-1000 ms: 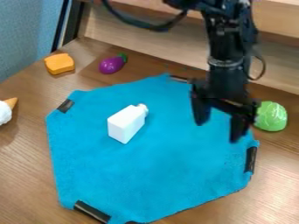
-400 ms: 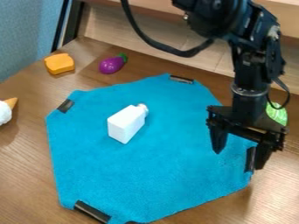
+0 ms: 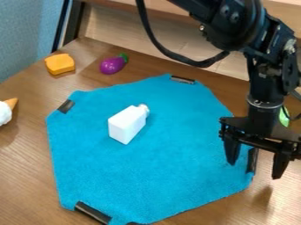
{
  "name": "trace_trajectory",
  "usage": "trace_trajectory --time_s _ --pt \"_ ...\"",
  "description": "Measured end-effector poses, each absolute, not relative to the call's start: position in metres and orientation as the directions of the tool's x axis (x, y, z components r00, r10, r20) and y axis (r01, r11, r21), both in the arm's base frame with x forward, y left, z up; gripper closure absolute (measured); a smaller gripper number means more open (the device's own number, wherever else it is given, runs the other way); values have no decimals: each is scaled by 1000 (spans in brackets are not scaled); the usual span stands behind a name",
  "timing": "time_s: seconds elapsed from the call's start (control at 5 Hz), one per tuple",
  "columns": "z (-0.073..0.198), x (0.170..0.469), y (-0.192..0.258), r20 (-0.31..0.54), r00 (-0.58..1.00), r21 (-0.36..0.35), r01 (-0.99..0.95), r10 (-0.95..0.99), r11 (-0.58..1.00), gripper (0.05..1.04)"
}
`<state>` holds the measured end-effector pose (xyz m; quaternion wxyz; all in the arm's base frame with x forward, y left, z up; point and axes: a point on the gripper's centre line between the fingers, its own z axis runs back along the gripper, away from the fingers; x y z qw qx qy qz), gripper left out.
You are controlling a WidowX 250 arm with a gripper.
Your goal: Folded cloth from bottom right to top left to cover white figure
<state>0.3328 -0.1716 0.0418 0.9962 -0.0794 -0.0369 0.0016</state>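
The fingers of the gripper are spread wide at the right of the frame, one over the right edge of the cloth, the other past it, over the table. A black patch on that edge shows between them. The cloth lies open across the middle, with the white bottle uncovered on it, left of centre — neck to the upper right. Farther out, a green toy sits behind the gripper; an eggplant and an orange block lie upper left — a toy cone at the left edge.
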Motion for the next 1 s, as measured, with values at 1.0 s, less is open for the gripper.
trace_trajectory --time_s 1.0 --pt "28 339 -179 108 991 -157 -58 76 986 83"
